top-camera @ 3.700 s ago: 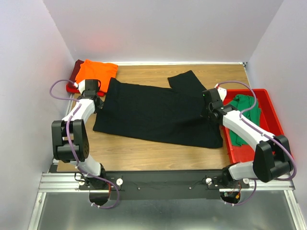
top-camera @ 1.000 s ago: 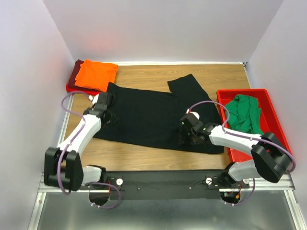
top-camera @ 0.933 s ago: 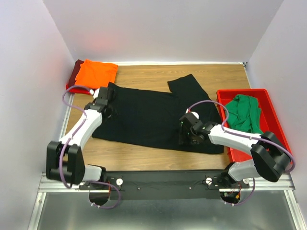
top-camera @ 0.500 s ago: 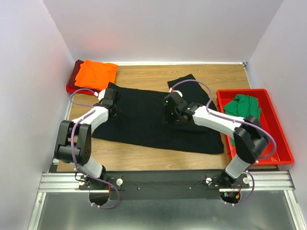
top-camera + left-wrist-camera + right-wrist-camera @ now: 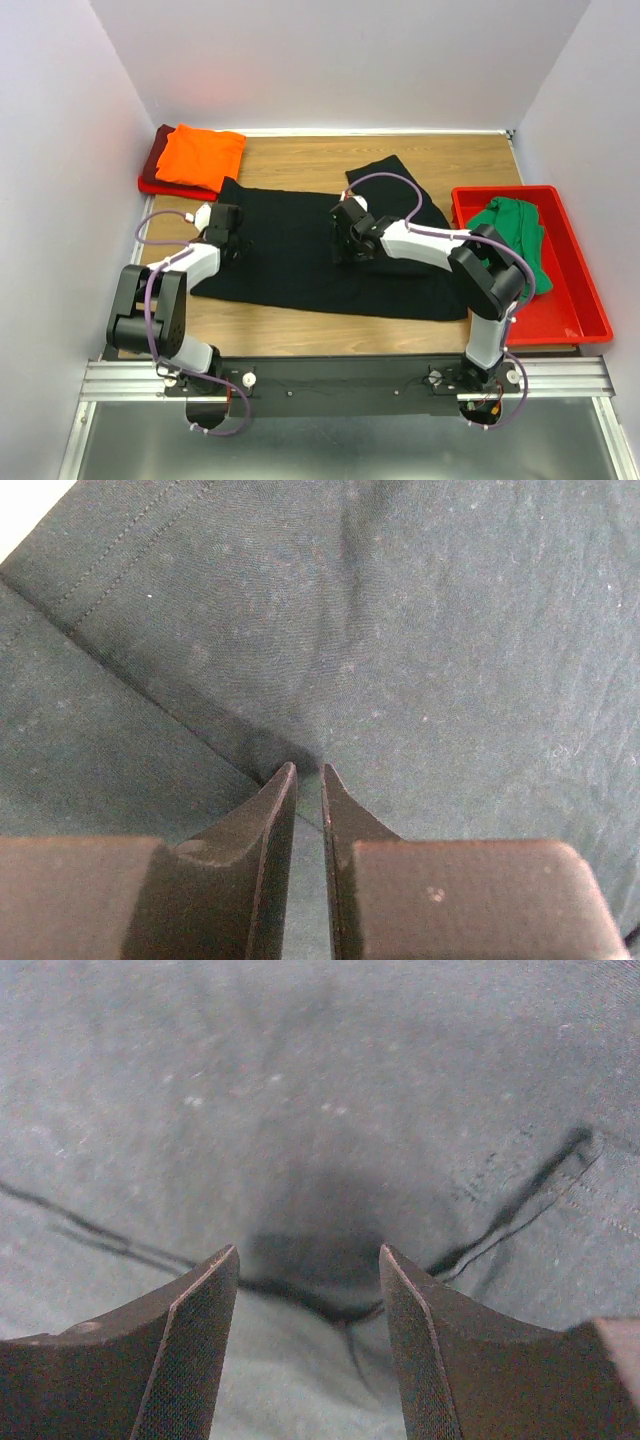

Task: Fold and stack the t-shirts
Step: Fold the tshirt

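Note:
The black t-shirt (image 5: 290, 255) lies spread flat across the wooden table, one sleeve pointing to the back right. My left gripper (image 5: 229, 238) sits low on the shirt's left edge. In the left wrist view its tips (image 5: 308, 768) stand almost together at a fold line, a sliver of black cloth (image 5: 420, 630) between them. My right gripper (image 5: 344, 238) rests on the middle of the shirt. It is open (image 5: 308, 1250), its fingers astride a dark wrinkle (image 5: 320, 1305) in the cloth. The orange t-shirt (image 5: 201, 155) lies folded on the dark red one (image 5: 158, 145) at the back left.
A red plastic bin (image 5: 570, 285) stands at the right edge of the table with the green t-shirt (image 5: 512, 235) bunched inside it. White walls close in the left, back and right. Bare wood (image 5: 300, 150) shows behind the black shirt and along its front edge.
My right gripper has travelled from the shirt's right part left and slightly down to its middle. My left gripper has slid slightly down and right along the shirt's left edge.

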Controlling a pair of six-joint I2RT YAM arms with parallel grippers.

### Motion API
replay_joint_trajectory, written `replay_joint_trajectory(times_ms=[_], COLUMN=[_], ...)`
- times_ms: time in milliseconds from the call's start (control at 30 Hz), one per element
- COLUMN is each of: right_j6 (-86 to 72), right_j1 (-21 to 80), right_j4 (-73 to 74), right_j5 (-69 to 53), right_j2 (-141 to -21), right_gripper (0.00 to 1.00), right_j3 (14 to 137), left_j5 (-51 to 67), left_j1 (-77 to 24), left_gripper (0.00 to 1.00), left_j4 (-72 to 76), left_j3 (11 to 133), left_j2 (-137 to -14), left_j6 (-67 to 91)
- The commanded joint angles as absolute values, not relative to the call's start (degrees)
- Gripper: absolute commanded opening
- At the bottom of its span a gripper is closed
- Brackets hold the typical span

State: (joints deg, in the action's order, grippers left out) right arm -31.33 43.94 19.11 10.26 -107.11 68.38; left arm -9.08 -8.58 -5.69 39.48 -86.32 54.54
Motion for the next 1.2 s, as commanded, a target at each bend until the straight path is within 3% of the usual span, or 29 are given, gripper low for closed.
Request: replay_joint_trajectory(times_ms=[0, 467, 667, 1167], right_j6=[-30.2, -32.3, -31.0, -27.1], right_j1=[44.8, 51.2, 51.2, 38.0], right_j4=[17.4, 17.9, 19.9, 20.5], right_j5=[12.2, 6.7, 14.1, 15.1], right_j2=[-108.2, -100.8, -100.0, -104.6], right_gripper=[0.66, 0.66, 0.67, 0.67], right_j3=[66.2, 58.6, 59.9, 78.0], left_j5=[-9.0, -9.3, -11.2, -25.0], left_j1=[-8.1, -7.5, -6.2, -3.1], left_gripper=[0.24, 0.25, 0.25, 0.38], left_j4=[-11.9, -19.9, -19.2, -22.9], left_j3=[36.0, 37.7, 41.0, 76.6], left_j2=[-82.9, -71.0, -70.2, -100.8], left_j6=[56.9, 55.4, 52.7, 45.6])
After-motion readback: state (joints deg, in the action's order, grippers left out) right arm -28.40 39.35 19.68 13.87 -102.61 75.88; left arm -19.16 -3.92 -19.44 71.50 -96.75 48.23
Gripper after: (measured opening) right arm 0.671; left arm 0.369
